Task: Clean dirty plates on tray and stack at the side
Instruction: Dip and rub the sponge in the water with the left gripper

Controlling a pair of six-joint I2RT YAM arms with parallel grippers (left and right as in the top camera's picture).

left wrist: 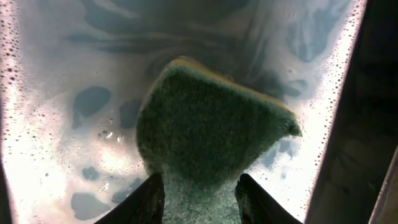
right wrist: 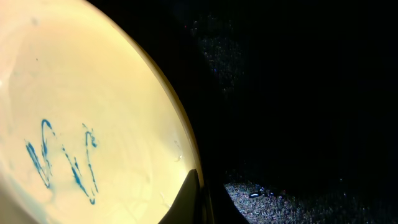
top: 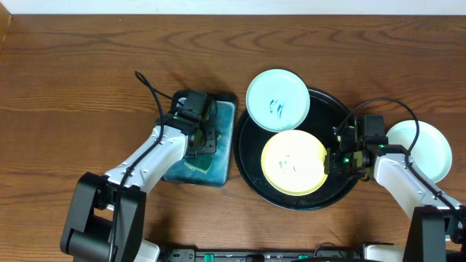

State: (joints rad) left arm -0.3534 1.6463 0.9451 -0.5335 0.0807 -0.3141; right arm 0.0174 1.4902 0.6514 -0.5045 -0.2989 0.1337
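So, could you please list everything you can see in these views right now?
tray: one, glossy black, right of centre on the table
yellow plate: one, yellow with teal scribbles, in the tray
marked mint-white plate: one, pale mint, teal marks, overlapping the tray's upper-left rim
plain mint-white plate: one, pale mint, on the table right of the tray, partly hidden
basin: one, blue water, left of the tray
sponge: one, green, in the basin
table: one, brown wood
left end effector: closing on the sponge
right end effector: at the yellow plate's right rim, grip unclear
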